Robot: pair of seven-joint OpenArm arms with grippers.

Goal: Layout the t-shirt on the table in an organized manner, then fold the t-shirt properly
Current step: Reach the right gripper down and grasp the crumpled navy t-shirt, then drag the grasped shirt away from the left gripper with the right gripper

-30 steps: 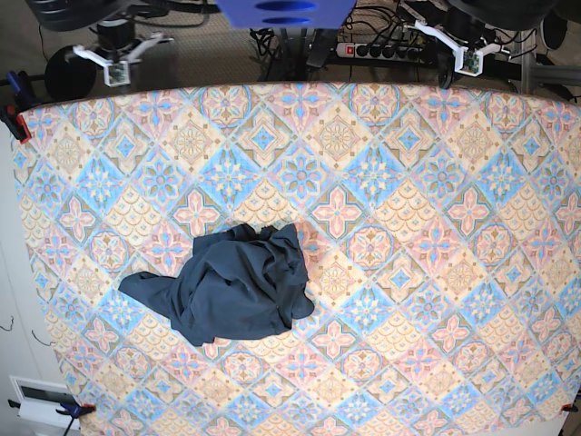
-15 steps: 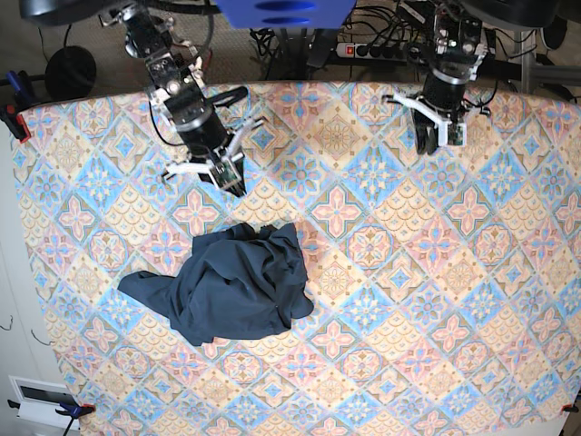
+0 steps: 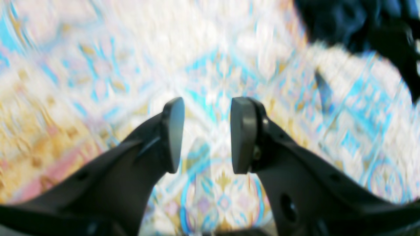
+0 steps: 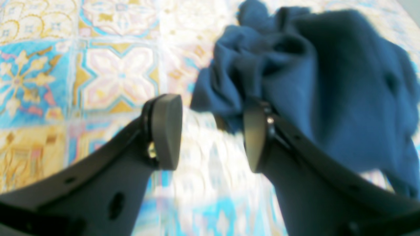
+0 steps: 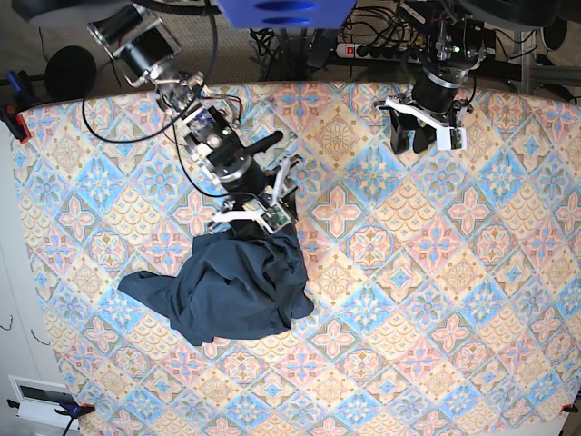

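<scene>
Two grippers are in play, neither holding anything. Going left to right across the base view: the t-shirt lies crumpled on the table, left of centre. My right gripper hangs at its far edge, jaws parted and empty. My left gripper sits well apart near the far right, jaws apart too, over bare pattern. Laying out has not begun, I judge; next I need to pinch a hem or shoulder and pull it flat. My right wrist view shows one finger just at the bunched folds; the left wrist view catches only a dark scrap of cloth at its corner.
</scene>
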